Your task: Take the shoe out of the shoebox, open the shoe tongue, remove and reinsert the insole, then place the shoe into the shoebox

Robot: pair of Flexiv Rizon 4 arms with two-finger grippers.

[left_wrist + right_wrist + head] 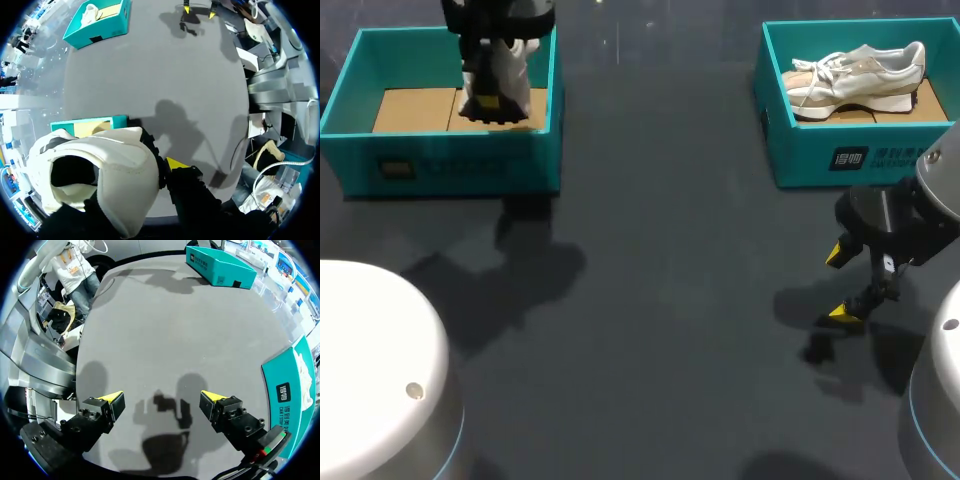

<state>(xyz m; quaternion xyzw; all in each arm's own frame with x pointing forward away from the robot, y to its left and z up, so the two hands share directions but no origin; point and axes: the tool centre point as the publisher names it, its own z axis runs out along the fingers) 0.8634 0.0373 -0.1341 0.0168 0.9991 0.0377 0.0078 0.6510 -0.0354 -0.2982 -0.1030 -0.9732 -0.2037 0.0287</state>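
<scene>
White shoe (492,80) up at ten o'clock, clamped in the left gripper (496,35) over the teal shoebox (440,165). Right gripper (162,400) hangs at four o'clock, fingers wide apart above the table (660,300). Over at two o'clock, a second shoe (855,75) lies in the other box (860,160).

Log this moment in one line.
left tool: shut on shoe, above left shoebox | right tool: open, empty, over table

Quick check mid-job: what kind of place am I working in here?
Likely a robot test bench for shoe handling: a dark table, a teal left shoebox and right shoebox, and a shoe held in my left gripper.
</scene>
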